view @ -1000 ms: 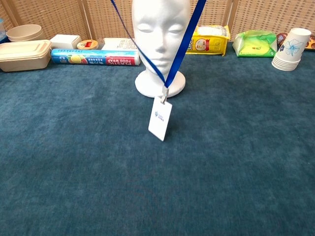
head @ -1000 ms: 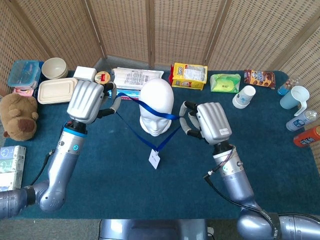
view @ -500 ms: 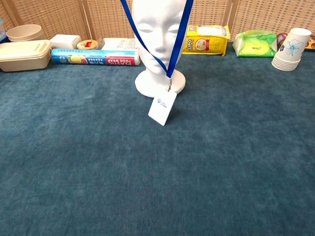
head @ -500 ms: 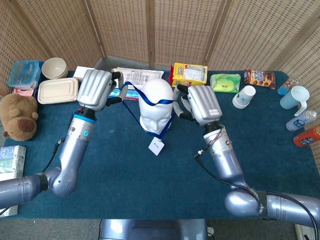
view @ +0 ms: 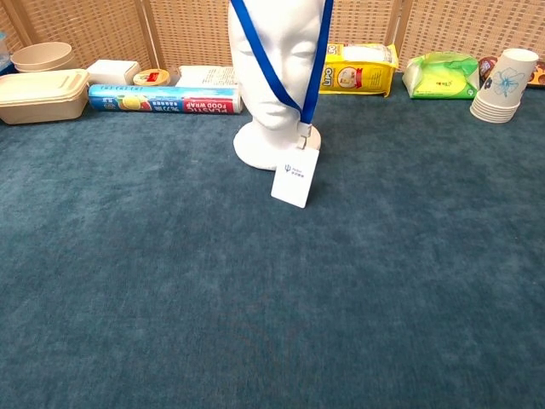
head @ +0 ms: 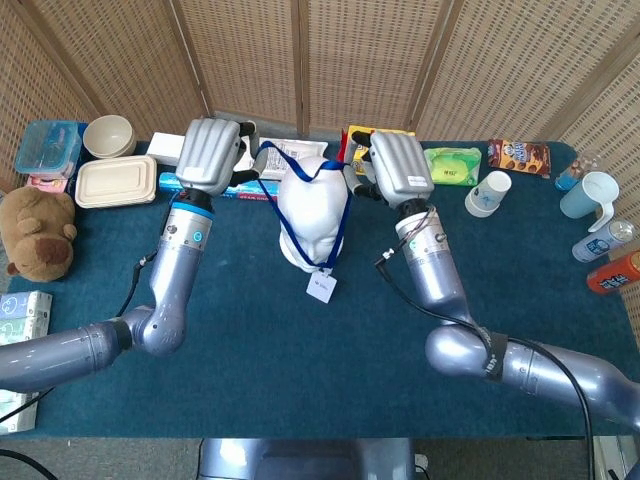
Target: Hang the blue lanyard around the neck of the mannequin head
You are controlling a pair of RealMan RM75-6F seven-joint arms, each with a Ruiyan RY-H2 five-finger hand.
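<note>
The white mannequin head (head: 312,220) stands mid-table on its round base (view: 255,146). The blue lanyard (head: 343,222) loops over the crown and hangs down the front of the face (view: 272,75). Its white badge (view: 295,178) dangles just in front of the base, also showing in the head view as a badge (head: 320,287). My left hand (head: 210,155) is raised behind the head on its left and holds the strap. My right hand (head: 400,168) holds it on the other side. Neither hand appears in the chest view.
Along the back edge lie a food wrap box (view: 163,99), a beige lidded container (view: 38,87), a bowl (head: 108,135), a yellow packet (view: 362,68), a green pack (view: 441,75) and stacked paper cups (view: 504,85). A teddy bear (head: 38,232) sits far left, bottles (head: 605,255) far right.
Both hands have moved back past the mannequin head, carrying the loop from in front of the face up over the crown. The badge has swung right and closer to the base.
</note>
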